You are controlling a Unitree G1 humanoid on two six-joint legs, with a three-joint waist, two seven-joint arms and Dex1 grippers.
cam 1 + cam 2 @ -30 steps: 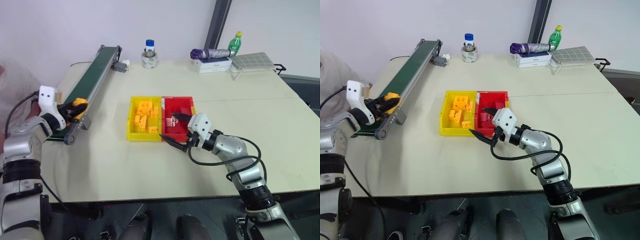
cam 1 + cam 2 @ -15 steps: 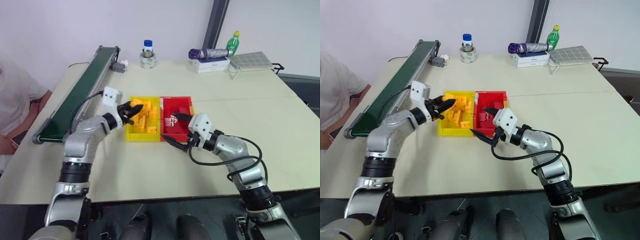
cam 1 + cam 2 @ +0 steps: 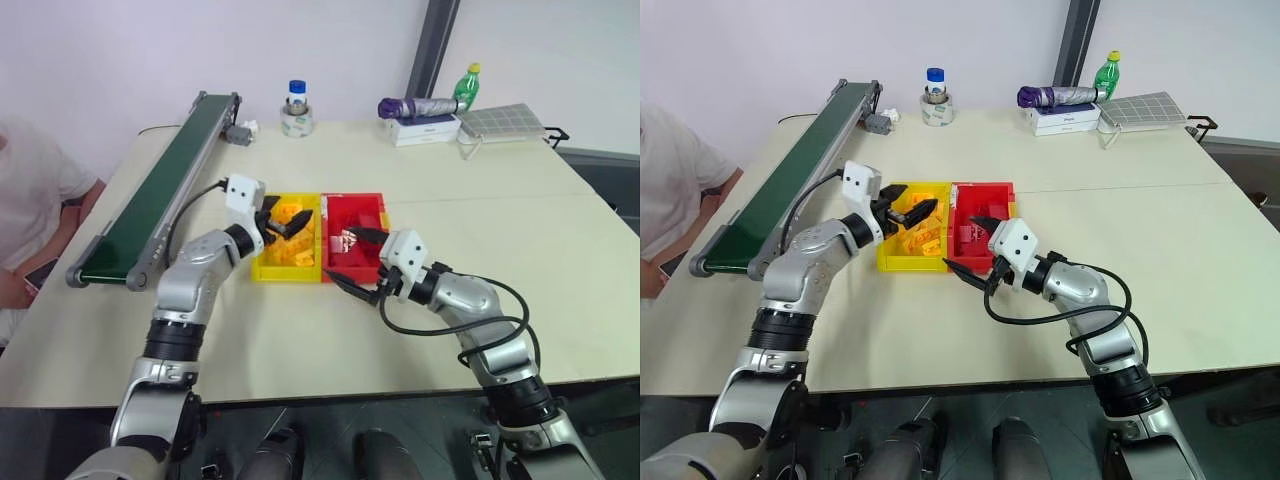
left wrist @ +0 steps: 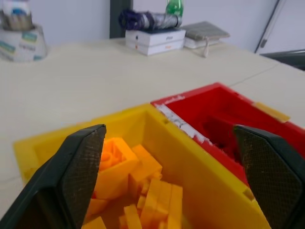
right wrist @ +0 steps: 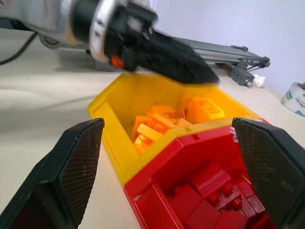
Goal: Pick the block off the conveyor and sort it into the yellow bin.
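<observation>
comparing against one second ago, i am seeing the left gripper point(image 3: 283, 221) relocated from the near end of the conveyor point(image 3: 160, 190) to a position over the yellow bin point(image 3: 262, 270). at that earlier point its fingers were closed on the block at the belt; half a second ago they were already at the bin and closed on it. now its fingers are spreading wide, with nothing between them. in the left wrist view the block point(image 4: 116, 164) is lying inside the yellow bin on top of the other yellow-orange bricks, below the left gripper's open fingers point(image 4: 78, 174).

i am reading the right gripper point(image 3: 972, 245) as unchanged across the three moments: it is hanging at the near edge of the red tray point(image 3: 372, 204), jaws wide apart and empty.

the conveyor belt is carrying no brick in its visible length. the person point(image 3: 30, 215) at the table's left side is showing more fully than one second ago.
</observation>
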